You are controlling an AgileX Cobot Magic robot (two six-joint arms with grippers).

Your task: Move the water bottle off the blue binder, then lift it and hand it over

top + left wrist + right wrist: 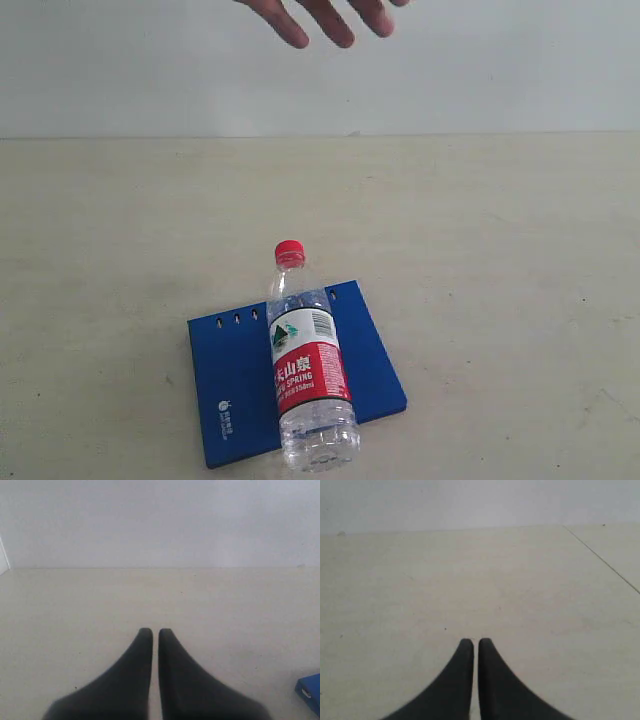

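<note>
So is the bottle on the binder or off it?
On. The bottle lies on its side across the binder, overhanging its near and far edges.

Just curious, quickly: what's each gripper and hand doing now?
Left gripper: shut, empty.
Right gripper: shut, empty.
Person's hand: open, empty.

Support surface: pale beige matte table top (pixel 500 300), filling the lower three quarters of the exterior frame; far edge runs level across the upper part. Faint dark specks here and there. Right wrist view: thin dark seam (pixel 600 555) crosses the top diagonally at upper right.

Directly on it: one flat rectangular deep-blue ring binder (pixel 225 380), lower centre of the exterior frame, lying flat and slightly skewed. Small slots along its far edge; white logo (pixel 228 408) at its lower-left corner. One binder corner shows at lower right of the left wrist view.
</note>
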